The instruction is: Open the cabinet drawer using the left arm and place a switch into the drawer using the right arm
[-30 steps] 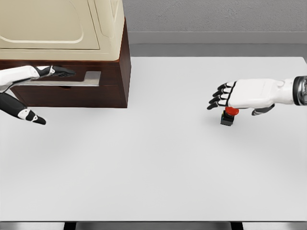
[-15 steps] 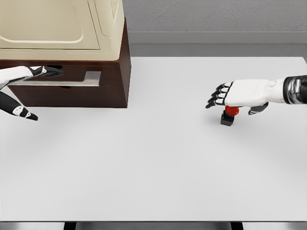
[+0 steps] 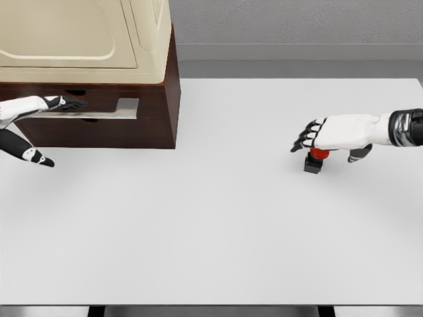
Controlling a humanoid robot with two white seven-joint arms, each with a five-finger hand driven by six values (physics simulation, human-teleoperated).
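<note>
Fingers (image 3: 303,140) of the right hand (image 3: 344,132) are slightly curled and loosely spread, pinching nothing; palm hovers over the switch (image 3: 314,160), thumb hanging down at its 3 o'clock side. Contact with the red button can't be judged. Switch: black base, red cap, upright on the white table (image 3: 211,231), toward the table's 2 o'clock, well apart from the cabinet. Right arm enters from the 3 o'clock edge, dark wrist band showing.

Left hand (image 3: 30,109) comes in at the 9 o'clock edge. Its fingers (image 3: 69,103) are straight and close together, tips at the front of the drawer (image 3: 99,112), along the pale handle strip; thumb (image 3: 36,156) points down and away, spread wide from the rest. No grip visible on anything. Drawer front looks flush or barely out, hard to tell.

Cabinet (image 3: 155,119), dark brown wood, sits at the table's 10 o'clock corner. A cream appliance-like box (image 3: 79,36) rests on top of it. Grey wall (image 3: 297,23) at 12 o'clock behind.
</note>
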